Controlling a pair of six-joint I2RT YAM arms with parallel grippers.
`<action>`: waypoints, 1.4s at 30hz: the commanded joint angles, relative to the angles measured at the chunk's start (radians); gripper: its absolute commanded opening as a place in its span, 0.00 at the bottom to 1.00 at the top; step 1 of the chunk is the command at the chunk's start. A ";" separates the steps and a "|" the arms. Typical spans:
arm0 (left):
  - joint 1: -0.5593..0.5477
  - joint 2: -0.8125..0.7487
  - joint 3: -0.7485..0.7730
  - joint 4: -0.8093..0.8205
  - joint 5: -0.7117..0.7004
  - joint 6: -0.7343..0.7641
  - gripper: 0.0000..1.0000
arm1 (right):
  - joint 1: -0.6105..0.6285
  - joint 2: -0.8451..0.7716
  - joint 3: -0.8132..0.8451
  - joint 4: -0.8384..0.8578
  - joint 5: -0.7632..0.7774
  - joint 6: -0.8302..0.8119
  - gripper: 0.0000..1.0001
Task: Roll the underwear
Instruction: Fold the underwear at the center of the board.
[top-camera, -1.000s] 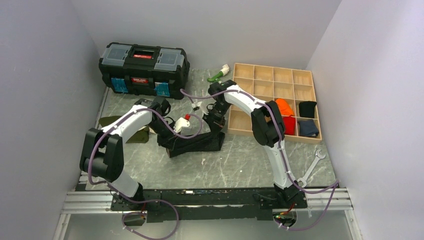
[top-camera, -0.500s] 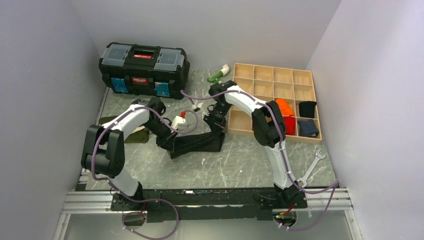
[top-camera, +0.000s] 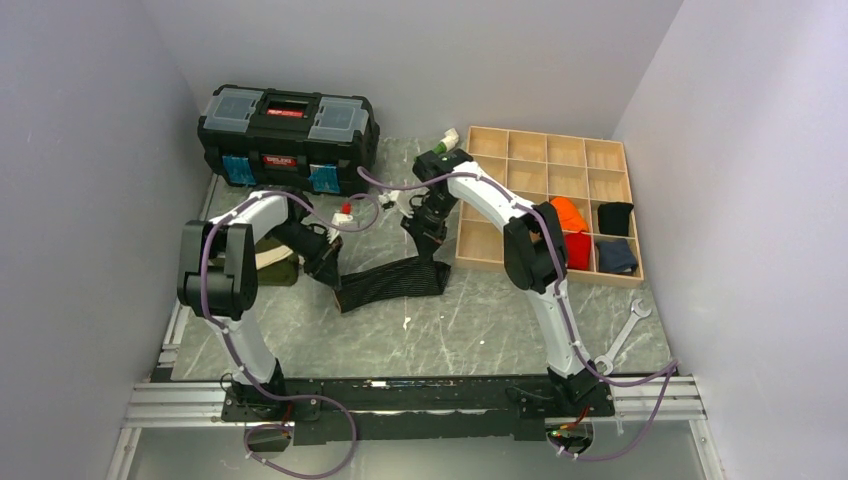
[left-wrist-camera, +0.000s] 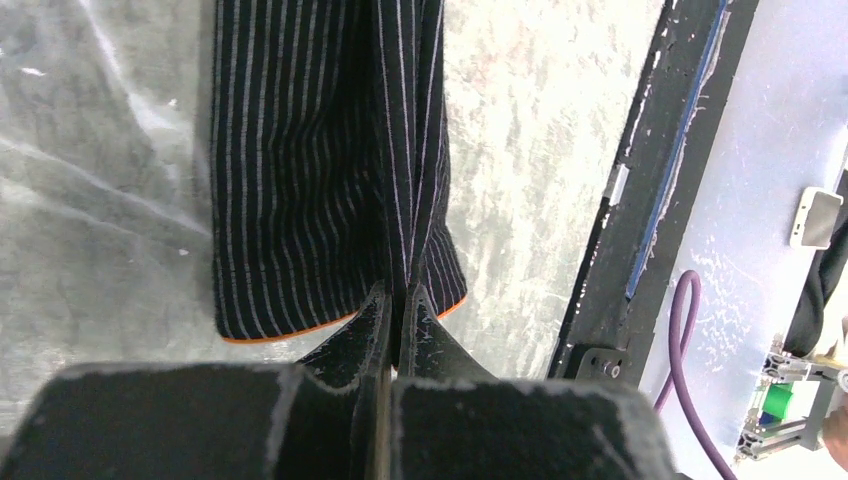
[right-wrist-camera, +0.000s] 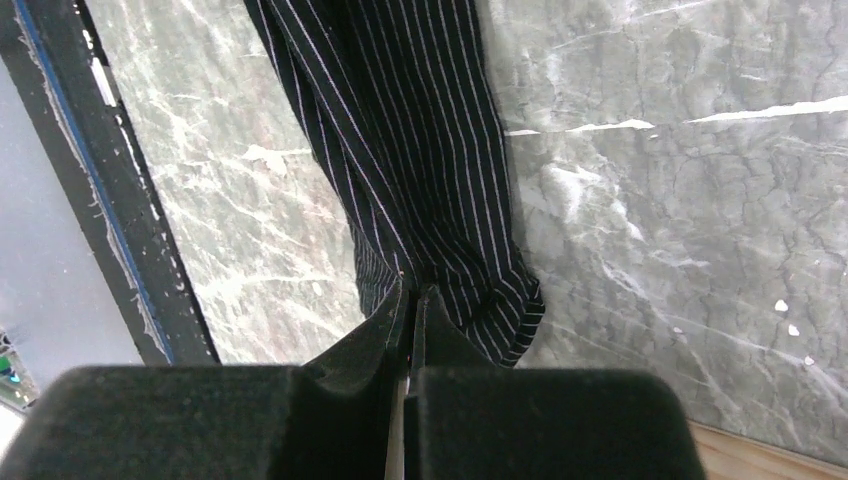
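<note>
Black knit, fine grey stripes: underwear (top-camera: 392, 282) drawn into narrow band low over marble table (top-camera: 480, 325), long axis left to right, spanning between my two grippers. My left gripper (left-wrist-camera: 393, 297) pinches orange-edged left end; my right gripper (right-wrist-camera: 412, 292) pinches right end. Neither arm nearer: each holds own end. Cloth gathers into folds at both pinches.

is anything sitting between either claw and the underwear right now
Nothing visible does. The left claw is shut on one end of the underwear and the right claw on the other, so both grip it directly. The wooden tray lies to the cloth's right, beside it, not between.
</note>
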 joint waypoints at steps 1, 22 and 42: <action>0.019 0.049 0.053 -0.026 0.020 0.032 0.00 | -0.012 0.036 0.042 -0.016 0.028 0.001 0.00; 0.009 0.115 0.085 0.117 -0.122 -0.054 0.15 | -0.012 0.091 0.015 0.021 0.063 0.013 0.00; -0.004 0.042 0.073 0.175 -0.132 -0.117 0.38 | -0.012 0.059 -0.041 0.044 0.059 0.027 0.00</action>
